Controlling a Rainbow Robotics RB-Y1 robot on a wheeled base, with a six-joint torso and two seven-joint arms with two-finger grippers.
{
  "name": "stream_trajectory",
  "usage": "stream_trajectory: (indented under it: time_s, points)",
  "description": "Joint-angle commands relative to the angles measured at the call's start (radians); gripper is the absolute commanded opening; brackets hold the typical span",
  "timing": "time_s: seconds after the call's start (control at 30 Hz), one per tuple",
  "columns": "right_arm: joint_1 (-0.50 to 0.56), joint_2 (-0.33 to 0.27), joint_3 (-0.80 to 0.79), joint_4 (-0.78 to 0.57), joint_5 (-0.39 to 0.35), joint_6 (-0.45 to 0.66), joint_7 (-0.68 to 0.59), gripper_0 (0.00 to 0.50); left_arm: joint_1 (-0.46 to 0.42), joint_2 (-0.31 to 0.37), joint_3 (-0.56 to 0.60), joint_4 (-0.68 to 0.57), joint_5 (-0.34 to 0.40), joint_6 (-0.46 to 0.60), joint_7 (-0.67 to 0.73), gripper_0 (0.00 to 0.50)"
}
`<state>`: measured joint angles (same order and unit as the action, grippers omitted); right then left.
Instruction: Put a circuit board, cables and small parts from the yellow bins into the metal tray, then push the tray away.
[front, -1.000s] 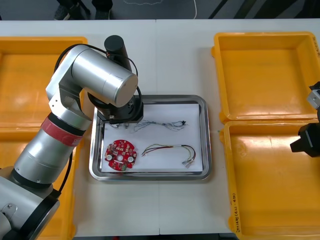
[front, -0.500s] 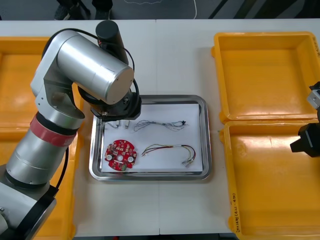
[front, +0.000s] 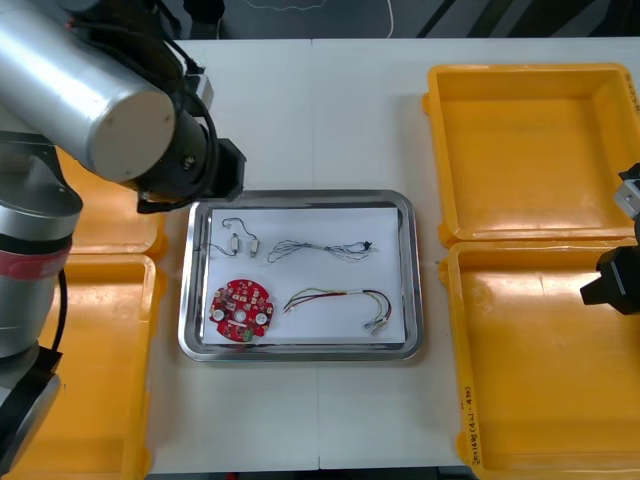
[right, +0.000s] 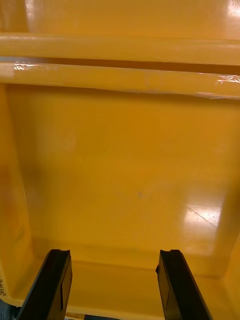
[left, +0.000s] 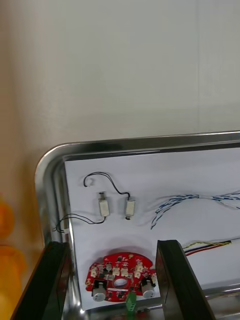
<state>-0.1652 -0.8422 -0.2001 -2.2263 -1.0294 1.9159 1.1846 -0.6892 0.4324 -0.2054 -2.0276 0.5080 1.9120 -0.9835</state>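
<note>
The metal tray (front: 413, 270), white inside, lies at the table's middle. In it are a round red circuit board (front: 240, 311), a twisted blue and white cable (front: 320, 248), a red and yellow cable (front: 340, 298) and two small metal parts (front: 240, 240) on thin black wires. My left arm (front: 110, 100) hangs high over the table's far left. Its gripper (left: 111, 246) is open and empty above the tray (left: 150, 142), with the board (left: 120, 277) and the small metal parts (left: 116, 207) below it. My right gripper (right: 112, 260) stands open and empty over a bin.
Two yellow bins stand on the right, one far (front: 530, 150) and one near (front: 550, 370); my right arm (front: 612, 282) waits over the near one. A left bin (front: 90, 360) shows under my left arm. Bare table lies beyond the tray.
My left arm has risen and drawn back to the left from the tray's far left corner. The small metal parts on black wires now lie uncovered there. The right arm has not moved.
</note>
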Motion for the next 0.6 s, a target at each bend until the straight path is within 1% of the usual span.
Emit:
stream_trajectory:
  time_s: [0.03,0.23,0.27,0.33,0.43,0.6]
  points:
    - [0.012,-0.043,-0.028,-0.029,0.000,0.004,-0.037,0.500,-0.015,0.101,0.063,-0.036,0.050,0.008,0.028,0.500]
    - [0.012,-0.043,-0.028,-0.029,-0.003,0.004,-0.040,0.500,-0.006,0.201,0.124,-0.017,0.124,0.008,0.006,0.500]
    - [0.012,-0.043,-0.028,-0.029,0.000,0.004,-0.040,0.500,-0.004,0.209,0.129,-0.016,0.130,0.008,0.003,0.500]
    - [0.012,-0.043,-0.028,-0.029,0.000,0.004,-0.040,0.500,0.013,0.243,0.150,-0.011,0.147,0.008,-0.032,0.500]
    - [0.012,-0.043,-0.028,-0.029,0.000,0.004,-0.042,0.500,0.043,0.258,0.204,-0.006,0.149,0.008,-0.096,0.500]
    - [0.012,-0.043,-0.028,-0.029,0.002,0.004,-0.042,0.500,0.096,0.259,0.305,-0.006,0.150,0.008,-0.193,0.500]
